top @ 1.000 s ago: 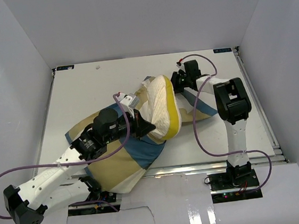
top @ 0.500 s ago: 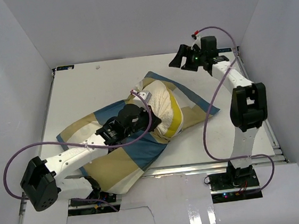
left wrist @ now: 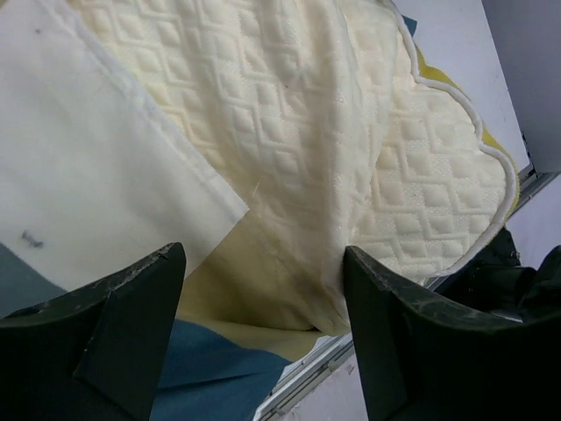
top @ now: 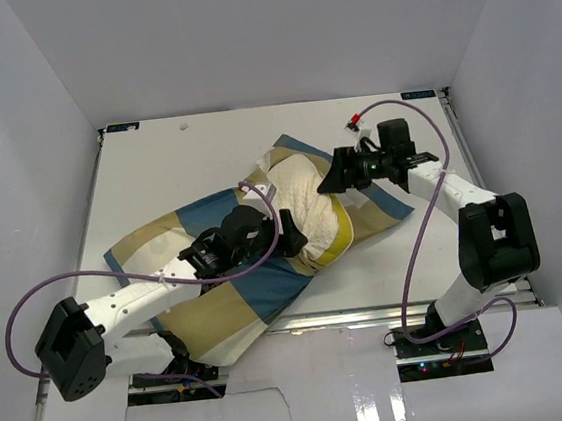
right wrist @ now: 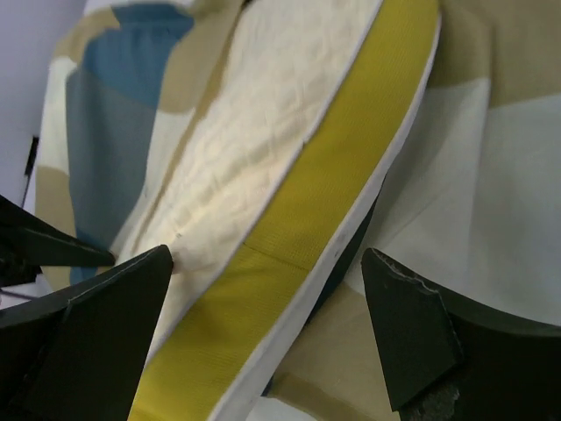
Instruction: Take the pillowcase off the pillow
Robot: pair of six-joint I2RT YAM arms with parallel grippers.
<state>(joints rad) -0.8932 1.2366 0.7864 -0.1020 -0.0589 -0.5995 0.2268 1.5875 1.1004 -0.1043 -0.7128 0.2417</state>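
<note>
The cream quilted pillow [top: 305, 196] lies mid-table, its far half out of the checked pillowcase [top: 206, 314], which spreads toward the near left. My left gripper [top: 286, 242] stands open at the pillow's near side. In the left wrist view the left gripper [left wrist: 263, 338] has nothing gripped, with the pillow [left wrist: 289, 114] and the pillowcase's pale hem [left wrist: 88, 175] beyond it. My right gripper [top: 331, 180] is open at the pillow's right edge. In the right wrist view the right gripper [right wrist: 263, 342] straddles the pillow's yellow edging [right wrist: 351, 149], with the pillowcase [right wrist: 491, 175] beneath.
The white table [top: 176, 166] is boxed in by white walls on the left, back and right. A metal rail [top: 372, 311] runs along the near edge. Purple cables [top: 413, 227] loop from both arms. A corner of the pillowcase hangs over the near edge.
My left gripper has opened and let go of the cloth. My right arm has swung from the far right corner in to the pillow's right edge. The pillow lies flatter.
</note>
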